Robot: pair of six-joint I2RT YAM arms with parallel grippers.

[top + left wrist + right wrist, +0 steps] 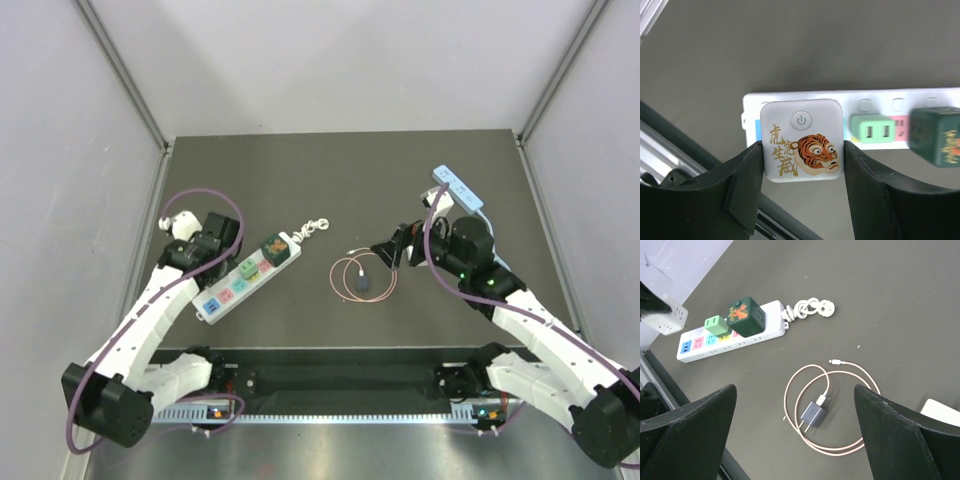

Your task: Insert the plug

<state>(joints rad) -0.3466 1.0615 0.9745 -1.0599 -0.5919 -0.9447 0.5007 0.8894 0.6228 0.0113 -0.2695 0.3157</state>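
Near the free end of the strip, the left jaws hold the white tiger plug, apparently not yet seated, while the right jaws hang wide near the charger; insertion is left.

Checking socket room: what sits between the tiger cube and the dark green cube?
A light green adapter on the strip; the left wrist view shows it.
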